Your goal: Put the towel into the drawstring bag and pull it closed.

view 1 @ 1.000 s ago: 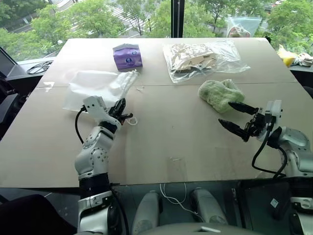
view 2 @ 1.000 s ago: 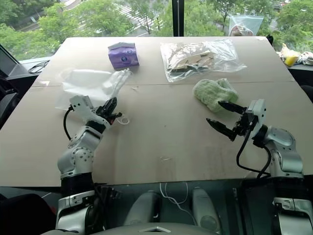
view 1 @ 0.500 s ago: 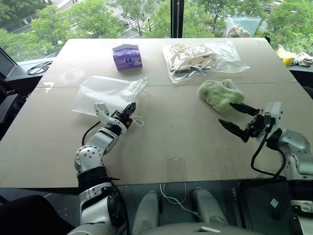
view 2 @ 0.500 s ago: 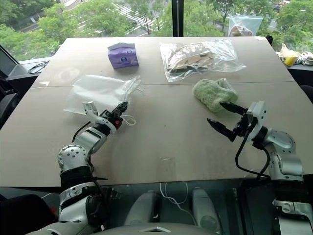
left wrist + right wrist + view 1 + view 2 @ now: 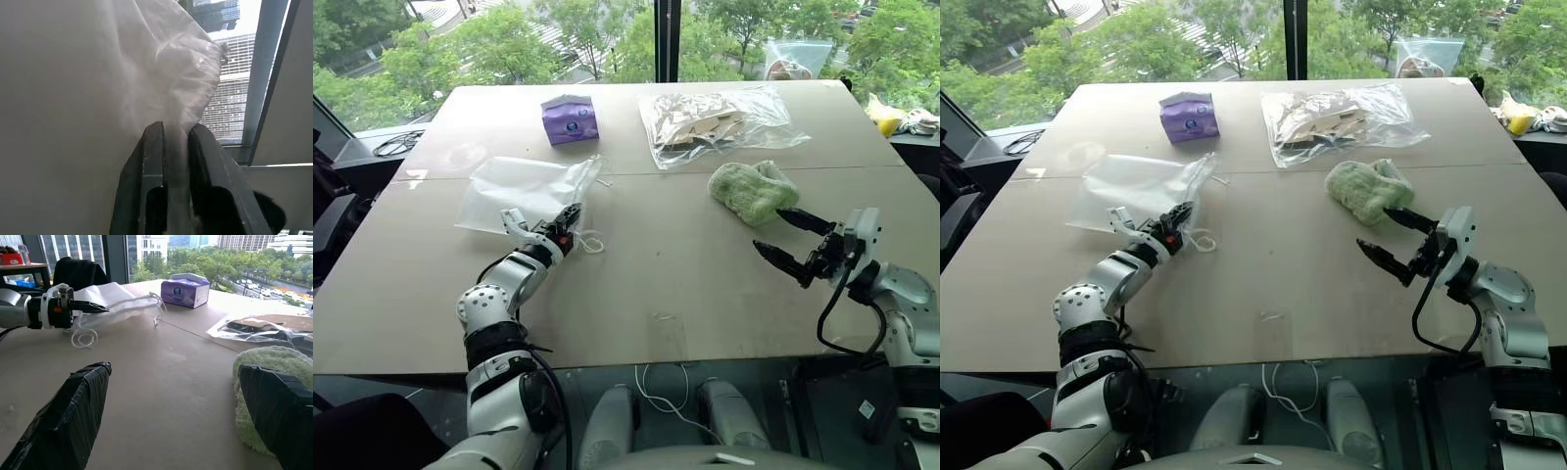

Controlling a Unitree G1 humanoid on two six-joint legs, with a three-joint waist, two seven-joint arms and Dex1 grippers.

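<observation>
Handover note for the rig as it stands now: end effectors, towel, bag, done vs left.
Left end effector: at the drawstring bag's edge, bag film between its fingers; grip unclear.
Right end effector: open, beside the towel, not touching it, nothing held.
Towel lies on the table, outside the bag; the bag lies flat, cords loose.
Done: nothing yet.
Left: pick up towel, put it in the bag, pull cords closed.
</observation>
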